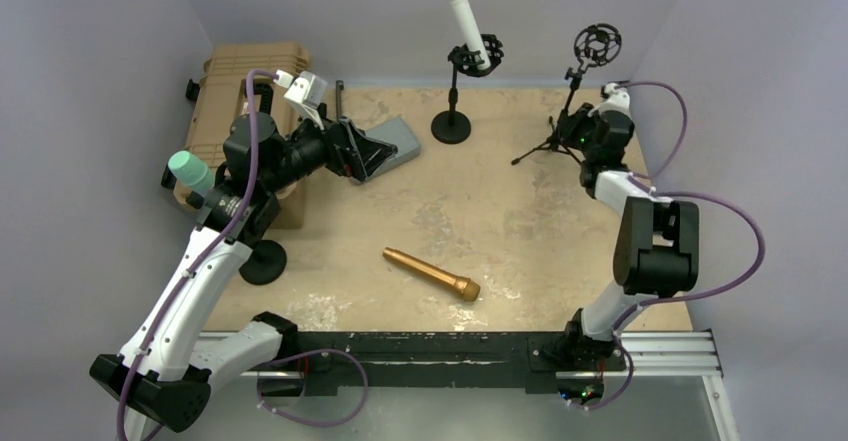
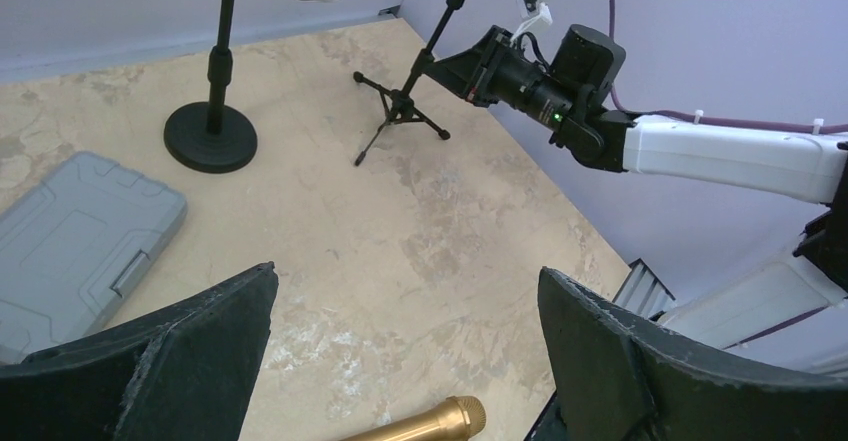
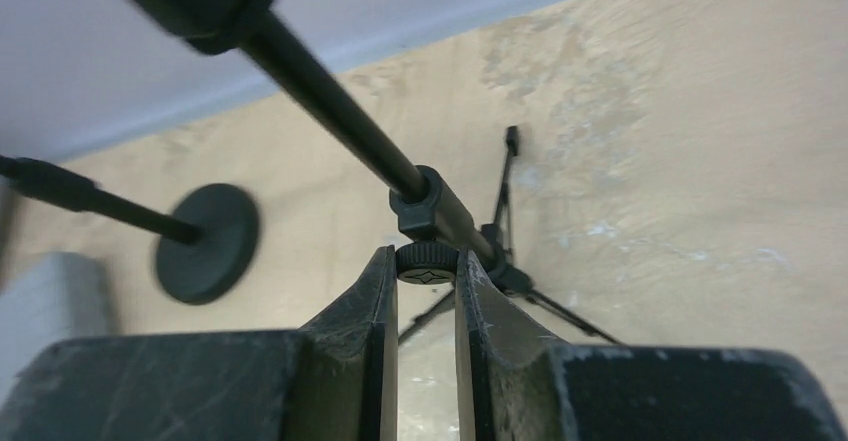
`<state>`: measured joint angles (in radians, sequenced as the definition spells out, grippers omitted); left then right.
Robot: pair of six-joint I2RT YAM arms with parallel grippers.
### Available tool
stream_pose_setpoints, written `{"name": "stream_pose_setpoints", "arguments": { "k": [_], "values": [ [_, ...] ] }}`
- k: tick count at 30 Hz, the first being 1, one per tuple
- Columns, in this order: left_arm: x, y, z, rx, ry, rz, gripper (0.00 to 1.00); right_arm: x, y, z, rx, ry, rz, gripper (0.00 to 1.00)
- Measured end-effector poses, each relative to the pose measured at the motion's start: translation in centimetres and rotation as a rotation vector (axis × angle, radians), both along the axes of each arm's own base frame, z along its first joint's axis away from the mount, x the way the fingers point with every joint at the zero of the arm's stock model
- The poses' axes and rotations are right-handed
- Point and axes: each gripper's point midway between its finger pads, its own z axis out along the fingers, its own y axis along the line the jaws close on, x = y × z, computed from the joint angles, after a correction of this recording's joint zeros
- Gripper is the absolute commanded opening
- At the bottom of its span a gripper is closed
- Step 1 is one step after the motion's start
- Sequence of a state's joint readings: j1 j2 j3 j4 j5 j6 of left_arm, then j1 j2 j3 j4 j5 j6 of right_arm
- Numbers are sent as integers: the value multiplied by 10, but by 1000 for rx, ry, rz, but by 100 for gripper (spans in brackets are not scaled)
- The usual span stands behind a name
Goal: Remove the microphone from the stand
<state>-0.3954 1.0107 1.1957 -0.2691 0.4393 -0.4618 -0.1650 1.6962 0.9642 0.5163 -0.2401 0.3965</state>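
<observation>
Microphone lies flat on the table; right claw, arm outstretched, pinches knob on tripod stand; left claw spread wide.

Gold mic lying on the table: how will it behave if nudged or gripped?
The gold microphone lies on its side and looks round, so a sideways nudge would probably roll it, perhaps in a curve given the taper. It looks rigid, likely metal: no flex expected. The glossy finish might slip in the open left gripper.
</observation>
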Motion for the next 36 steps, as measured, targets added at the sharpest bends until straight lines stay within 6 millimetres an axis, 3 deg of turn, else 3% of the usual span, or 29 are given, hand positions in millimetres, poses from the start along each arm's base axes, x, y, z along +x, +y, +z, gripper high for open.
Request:
{"name": "stream_pose_setpoints", "arguments": {
  "k": [12, 18, 20, 26, 30, 32, 36],
  "values": [
    [-4, -5, 0, 0, 0, -18, 100, -11, 11, -1, -694, 112, -332, 0],
    [-4, -5, 0, 0, 0, -18, 100, -16, 16, 0, -883, 176, -395, 5],
    [-4, -5, 0, 0, 0, -18, 100, -18, 17, 0, -909, 191, -394, 13],
    [-4, -5, 0, 0, 0, -19, 100, -20, 20, -1, -940, 230, -366, 50],
    [-4, -5, 0, 0, 0, -19, 100, -23, 33, -5, -870, 240, -286, 64],
    [-4, -5, 0, 0, 0, -19, 100, -25, 42, 5, -801, 211, -248, 66],
    [-4, -5, 0, 0, 0, -20, 100, -31, 57, 50, -561, 77, -186, 67]
  ]
}}
